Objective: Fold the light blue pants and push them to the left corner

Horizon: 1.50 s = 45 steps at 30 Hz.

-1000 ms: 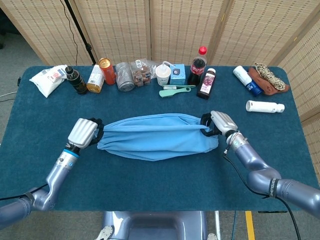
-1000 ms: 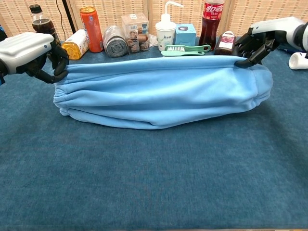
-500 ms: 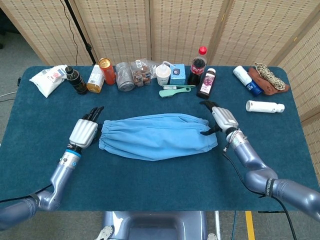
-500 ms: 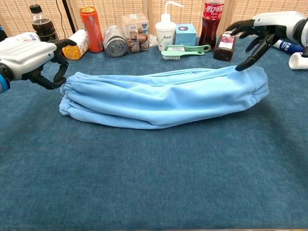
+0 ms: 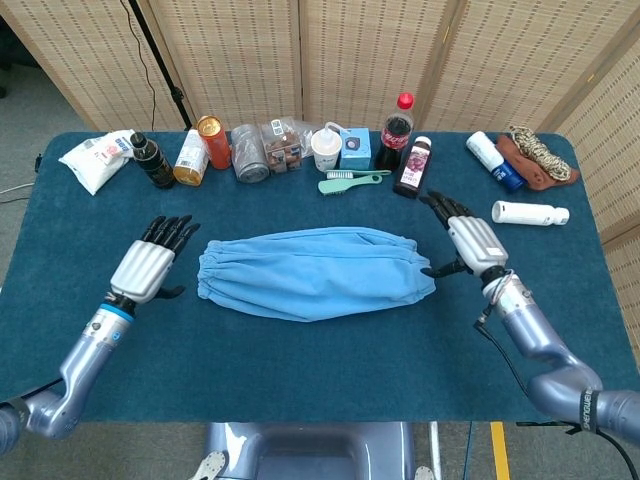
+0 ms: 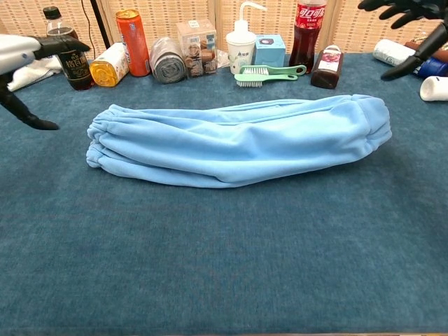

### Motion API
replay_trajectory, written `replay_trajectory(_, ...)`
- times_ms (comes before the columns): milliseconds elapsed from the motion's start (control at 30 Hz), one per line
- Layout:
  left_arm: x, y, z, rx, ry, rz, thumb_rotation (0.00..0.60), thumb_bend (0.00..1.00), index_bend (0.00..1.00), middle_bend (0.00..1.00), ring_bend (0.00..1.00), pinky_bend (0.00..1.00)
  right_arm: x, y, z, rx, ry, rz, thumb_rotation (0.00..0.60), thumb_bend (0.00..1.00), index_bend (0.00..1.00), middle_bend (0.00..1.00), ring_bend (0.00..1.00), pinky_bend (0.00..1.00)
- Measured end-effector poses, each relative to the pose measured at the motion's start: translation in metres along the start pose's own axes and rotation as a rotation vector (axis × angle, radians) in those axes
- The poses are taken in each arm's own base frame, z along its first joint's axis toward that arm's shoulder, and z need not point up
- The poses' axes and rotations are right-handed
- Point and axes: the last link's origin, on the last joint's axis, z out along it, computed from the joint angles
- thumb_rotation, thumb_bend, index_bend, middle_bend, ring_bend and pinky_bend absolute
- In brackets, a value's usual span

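we are in what looks like a staged test room rather than a home: a counter (image 5: 300, 370) covered in dark teal cloth stands on a grey floor (image 5: 30, 110), closed off behind by woven folding screens (image 5: 370, 50). along the counter's far edge runs a mixed row of household goods, among them a cola bottle (image 5: 396, 130), an orange can (image 5: 212, 141), a green brush (image 5: 350, 182) and a white packet (image 5: 95, 158). a black stand pole (image 5: 160, 60) leans at the screens.

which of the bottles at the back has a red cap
The tall cola bottle with the red label, standing beside the blue box; the other bottles' caps are dark or white.
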Motion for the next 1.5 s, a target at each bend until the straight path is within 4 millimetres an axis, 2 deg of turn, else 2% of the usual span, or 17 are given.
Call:
replay_trajectory(267, 0.025, -0.025, -0.039, 0.054, 0.053, -0.004, 0.6, 0.09, 0.0, 0.0, 0.0, 0.0, -0.018, 0.021, -0.033, 0.072, -0.056, -0.143, 0.6, 0.0, 0.0, 0.0, 0.0, 0.09)
replay_trajectory(567, 0.039, -0.05, -0.088, 0.194, 0.063, -0.087, 0.6, 0.09, 0.0, 0.0, 0.0, 0.0, -0.042, 0.027, -0.041, 0.269, -0.032, -0.343, 0.6, 0.0, 0.08, 0.0, 0.0, 0.11)
replay_trajectory(700, 0.039, -0.057, -0.1, 0.232, 0.072, -0.125, 0.6, 0.09, 0.0, 0.0, 0.0, 0.0, -0.05, 0.025, -0.038, 0.298, -0.031, -0.398, 0.6, 0.0, 0.15, 0.0, 0.0, 0.13)
replay_trajectory(933, 0.039, -0.067, -0.121, 0.294, 0.096, -0.221, 0.6, 0.09, 0.0, 0.0, 0.0, 0.0, -0.065, 0.023, -0.032, 0.333, -0.064, -0.496, 0.6, 0.0, 0.2, 0.0, 0.0, 0.16)
replay_trajectory(1067, 0.039, -0.072, -0.132, 0.319, 0.108, -0.259, 0.6, 0.09, 0.0, 0.0, 0.0, 0.0, -0.071, 0.027, -0.029, 0.333, -0.078, -0.543, 0.6, 0.0, 0.25, 0.03, 0.0, 0.17)
replay_trajectory(1300, 0.04, -0.078, -0.137, 0.333, 0.119, -0.268, 0.6, 0.09, 0.0, 0.0, 0.0, 0.0, -0.077, 0.037, -0.02, 0.327, -0.074, -0.673, 0.6, 0.0, 0.26, 0.04, 0.0, 0.17)
replay_trajectory(1500, 0.04, -0.08, -0.136, 0.333, 0.123, -0.276, 0.6, 0.09, 0.0, 0.0, 0.0, 0.0, -0.082, 0.048, -0.004, 0.273, -0.066, -0.76, 0.6, 0.0, 0.28, 0.06, 0.0, 0.17)
